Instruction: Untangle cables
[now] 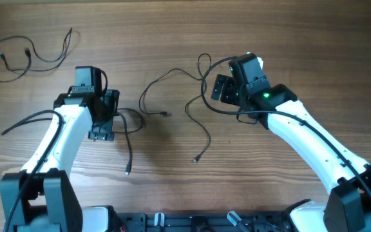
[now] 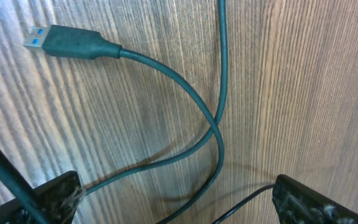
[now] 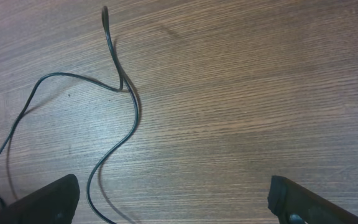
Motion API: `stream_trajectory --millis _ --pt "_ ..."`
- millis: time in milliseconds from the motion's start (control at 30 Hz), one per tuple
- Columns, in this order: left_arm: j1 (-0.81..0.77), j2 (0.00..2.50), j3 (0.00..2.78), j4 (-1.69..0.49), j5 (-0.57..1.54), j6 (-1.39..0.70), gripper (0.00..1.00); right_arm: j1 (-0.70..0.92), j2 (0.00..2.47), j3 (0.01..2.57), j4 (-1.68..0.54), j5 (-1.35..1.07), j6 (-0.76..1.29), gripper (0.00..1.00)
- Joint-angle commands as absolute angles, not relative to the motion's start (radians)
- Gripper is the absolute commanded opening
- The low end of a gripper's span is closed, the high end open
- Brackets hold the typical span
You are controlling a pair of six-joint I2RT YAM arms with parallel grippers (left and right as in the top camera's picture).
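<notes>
Three thin black cables lie on the wooden table [image 1: 288,38]. A far-left cable [image 1: 60,58] sits coiled alone, well apart from both arms. A left cable [image 1: 129,151] lies just right of the left gripper [image 1: 102,134], and a middle cable [image 1: 208,138] sprawls between the arms, left of the right gripper [image 1: 221,89].

Both grippers stand wide open and hold nothing. In the left wrist view, the left cable [image 2: 166,73] crosses over itself just ahead of the left gripper [image 2: 179,205], with its USB plug [image 2: 73,42] free on the wood. From overhead, its long stretch runs left to right.

The middle cable [image 3: 135,112] curls ahead of the right gripper [image 3: 173,205], so the right arm is nearer to it. I cannot tell whether it is one wire or two crossed.
</notes>
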State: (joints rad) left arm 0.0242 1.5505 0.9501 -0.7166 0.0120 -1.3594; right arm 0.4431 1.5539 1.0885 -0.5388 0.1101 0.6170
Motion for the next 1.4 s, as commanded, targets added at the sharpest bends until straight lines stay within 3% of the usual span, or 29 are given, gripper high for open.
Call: stream_trajectory --millis 0,67,233,267,300,367,400,600,733,900,1200,1367 --pt "0.02 1.617 0.951 -0.653 -0.016 -1.377 0.89 0.444 1.569 1.091 -0.538 0.126 0.628 1.0" --pt "0.019 1.661 0.951 -0.586 -0.004 -1.377 0.8 0.444 1.569 1.091 -0.539 0.126 0.629 1.0" --pt "0.02 1.765 0.951 -0.548 -0.005 -1.373 0.77 0.444 1.569 1.091 -0.539 0.126 0.628 1.0" --pt "0.02 1.783 0.951 -0.537 -0.005 -1.373 0.63 0.444 1.569 1.091 -0.54 0.126 0.629 1.0" --pt "0.02 1.798 0.951 -0.53 -0.013 -1.372 0.39 0.444 1.569 1.091 -0.54 0.126 0.628 1.0" --pt "0.028 1.801 0.951 -0.513 -0.041 -1.365 0.07 0.444 1.569 1.091 -0.541 0.117 0.628 1.0" --pt "0.061 1.781 0.962 -0.477 -0.046 -1.272 0.04 0.444 1.569 1.091 -0.548 0.096 0.628 1.0" --pt "0.316 1.51 1.121 -0.657 -0.043 -0.948 0.04 0.444 1.569 1.091 -0.575 0.078 0.63 1.0" --pt "0.579 1.338 1.127 -0.655 -0.147 -0.922 0.04 0.444 1.569 1.091 -0.536 0.077 0.632 1.0" --pt "0.852 1.422 1.127 -0.554 -0.183 -0.923 0.04 0.444 1.569 1.091 -0.536 0.077 0.632 1.0" --pt "0.927 1.825 1.127 -0.075 0.002 -0.92 0.04 0.444 1.569 1.091 -0.522 0.077 0.633 1.0" --pt "0.927 1.906 1.127 0.034 0.009 -0.92 0.05 0.444 1.569 1.091 -0.5 0.078 0.669 1.0"
